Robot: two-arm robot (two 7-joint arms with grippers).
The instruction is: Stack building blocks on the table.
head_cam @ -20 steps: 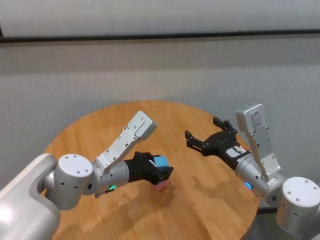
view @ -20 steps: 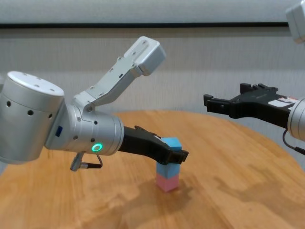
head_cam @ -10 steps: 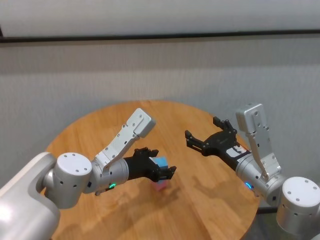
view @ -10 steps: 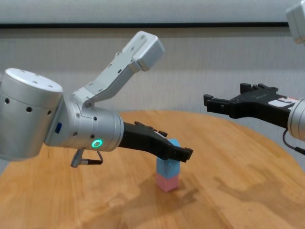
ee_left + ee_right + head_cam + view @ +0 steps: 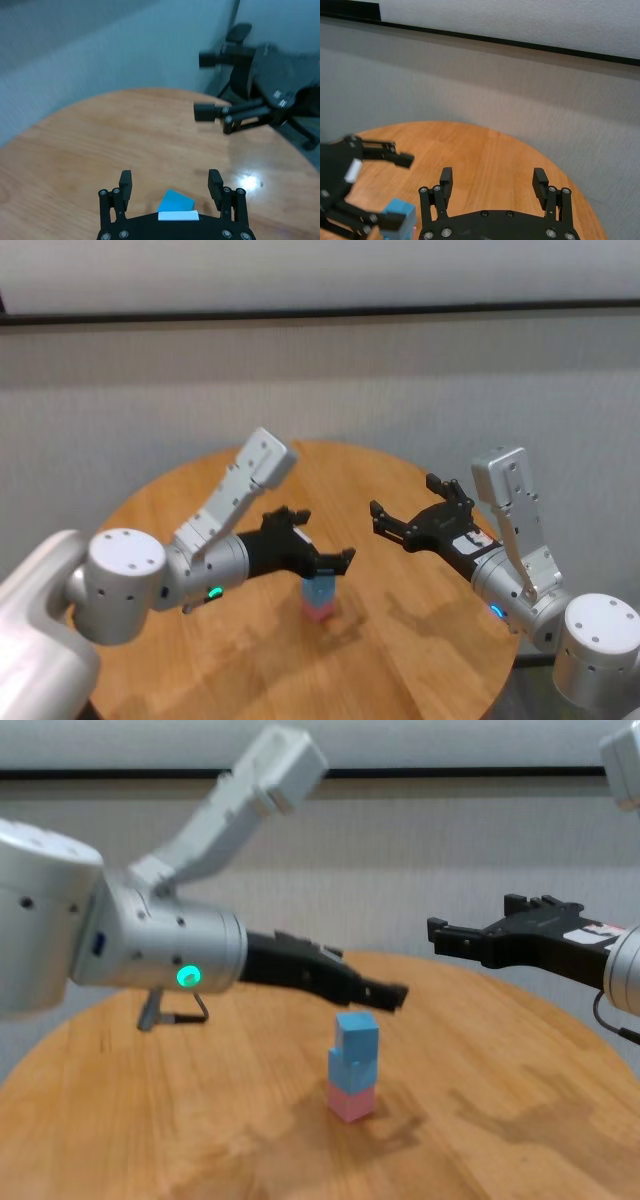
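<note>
Release step: left gripper (image 5: 385,992), fingers spread, is hovering above the three-cube stack (image 5: 353,1065) mid-table (image 5: 520,1140); right gripper (image 5: 470,935) spread, idle. Next: clean retreat.

Directly beneath the left gripper (image 5: 385,992), whose fingers stand spread, rises the three-cube stack (image 5: 353,1066), with a clear gap between the gripper and the top blue cube (image 5: 357,1031). Ahead of it, the right gripper (image 5: 470,942) hangs wide open, well apart. Bare table (image 5: 520,1120) lies around the stack on every side.
</note>
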